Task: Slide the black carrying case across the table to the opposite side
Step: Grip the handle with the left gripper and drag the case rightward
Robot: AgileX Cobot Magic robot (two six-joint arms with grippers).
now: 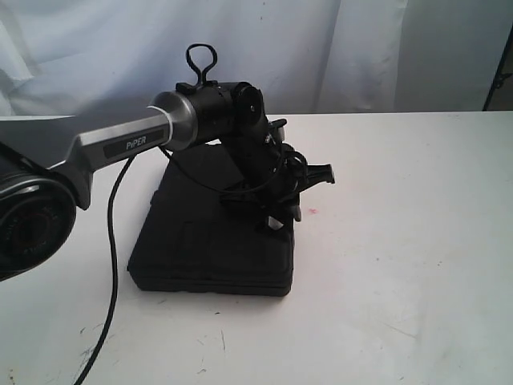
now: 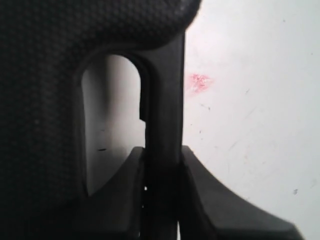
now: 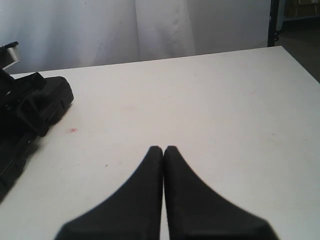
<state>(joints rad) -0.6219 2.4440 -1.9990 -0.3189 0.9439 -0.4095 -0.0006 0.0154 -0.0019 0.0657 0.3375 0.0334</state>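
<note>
Case lengthwise near-to-far, seemingly, handle rightward; left jaws grip it; right jaws clenched.

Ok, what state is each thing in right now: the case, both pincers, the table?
Black textured plastic carrying case: lying flat, closed.
Left pincer: shut on the case's loop handle.
Right pincer: shut, empty, apart from the case.
White scuffed tabletop: bears the case; small red spot beside it.
</note>
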